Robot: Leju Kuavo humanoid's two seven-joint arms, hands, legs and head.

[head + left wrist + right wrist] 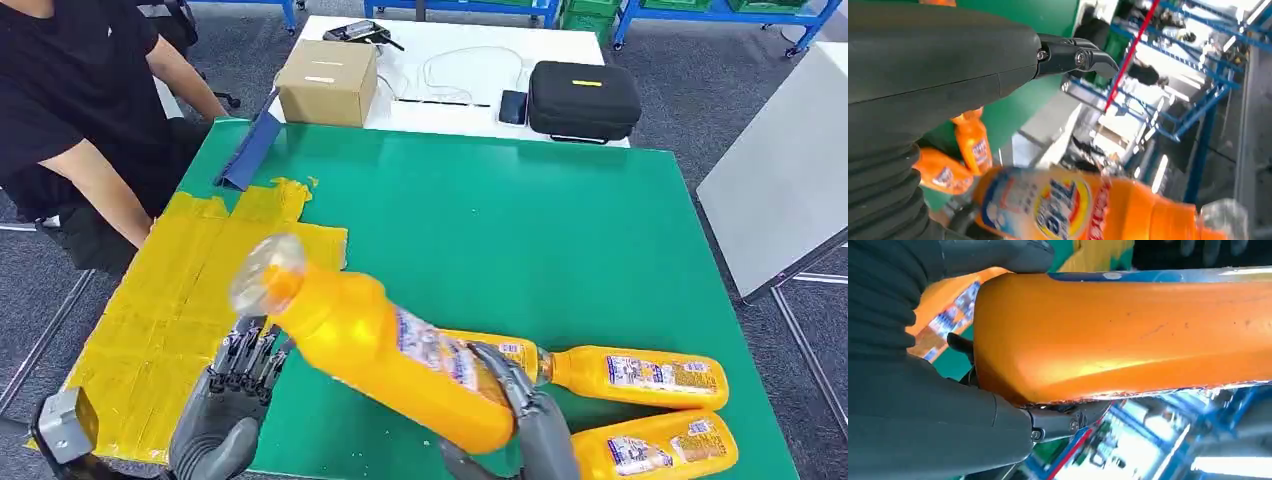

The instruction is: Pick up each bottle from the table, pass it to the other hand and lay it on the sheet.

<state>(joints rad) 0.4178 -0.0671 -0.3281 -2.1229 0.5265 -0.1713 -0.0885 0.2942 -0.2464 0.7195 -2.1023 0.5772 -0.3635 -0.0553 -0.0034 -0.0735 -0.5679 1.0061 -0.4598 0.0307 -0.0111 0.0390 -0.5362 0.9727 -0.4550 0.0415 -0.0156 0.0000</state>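
Note:
My right hand (525, 420) grips the base of a large orange bottle (385, 345) with a clear cap, lifted over the green table (520, 220) and pointing up-left. The same bottle (1128, 335) sits in that hand's grasp (923, 405) in the right wrist view. My left hand (230, 400) hangs just below the bottle's neck with fingers apart, holding nothing; from the left wrist, its fingers (1073, 55) are spread beside the bottle (1088, 205). Three more orange bottles (640, 378) (655, 445) lie at the table's near right. The yellow sheet (190, 290) covers the table's left part.
A person in black (80, 110) sits at the far left, arm near the sheet's edge. A blue strip (250, 150) lies at the table's back left corner. Behind stands a white table with a cardboard box (328, 82) and a black case (583, 98). A white panel (780, 170) stands right.

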